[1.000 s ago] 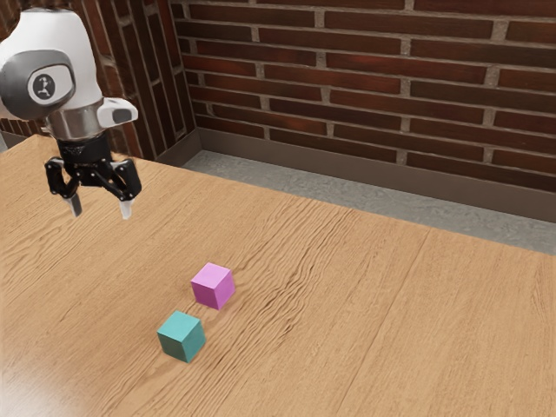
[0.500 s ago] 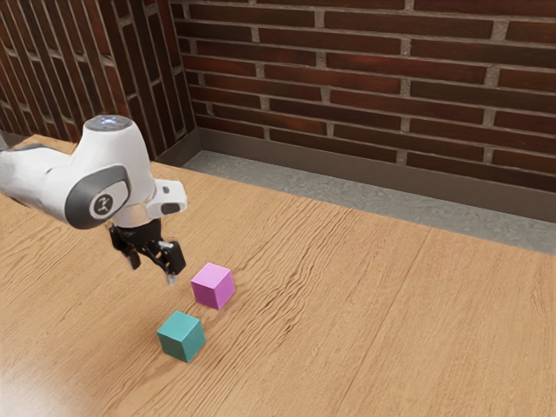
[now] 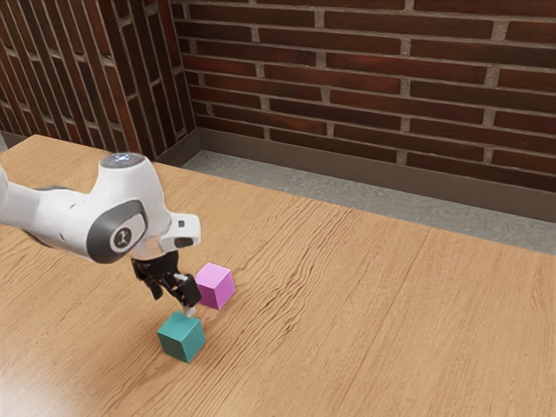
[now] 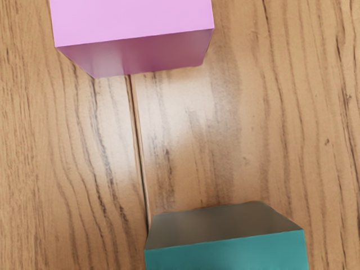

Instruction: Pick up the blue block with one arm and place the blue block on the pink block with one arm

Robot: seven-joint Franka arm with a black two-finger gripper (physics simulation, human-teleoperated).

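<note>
Gripper [image 3: 174,298], black two-finger, is hovering just above the small teal-blue cube [image 3: 182,337] [image 4: 225,242], jaws standing apart and gripping nothing. That cube is sitting on the wooden table [image 3: 391,313], on the near side of the pink cube [image 3: 215,285] [image 4: 129,34], apart from it.

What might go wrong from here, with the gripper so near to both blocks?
1. The open gripper hangs low beside the pink block, which lies close to the teal block. A finger may knock the pink block out of place.
2. The gripper does not seem centred over the teal block. If it goes straight down, a finger may land on the block's top or push it away.
</note>
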